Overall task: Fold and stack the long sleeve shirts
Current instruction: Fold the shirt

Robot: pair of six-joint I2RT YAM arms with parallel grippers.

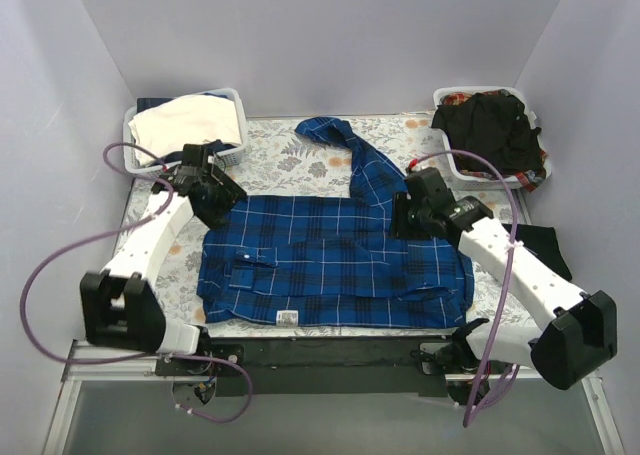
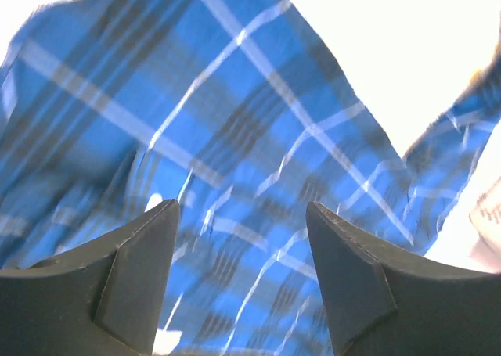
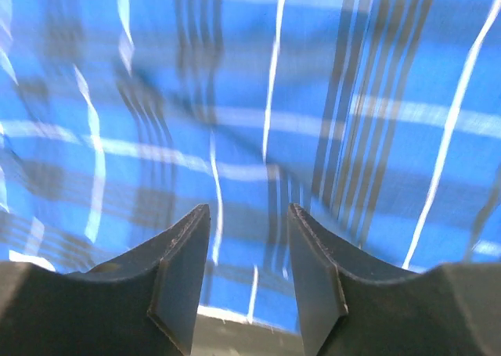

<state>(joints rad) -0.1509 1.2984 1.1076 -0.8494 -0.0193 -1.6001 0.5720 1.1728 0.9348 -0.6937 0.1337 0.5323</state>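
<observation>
The blue plaid shirt [image 1: 330, 260] is lying flat on the bench [image 1: 290, 150], its long axis running left to right and one sleeve [image 1: 365, 165] trailing toward the far edge. The left hand [image 2: 243, 215] is hovering over its far left corner, and the right hand [image 3: 249, 215] over its far right side beside that sleeve. Both are standing with fingers apart, gripping nothing. The black shirt [image 1: 492, 125] is sitting heaped in the right basket [image 1: 448, 97].
</observation>
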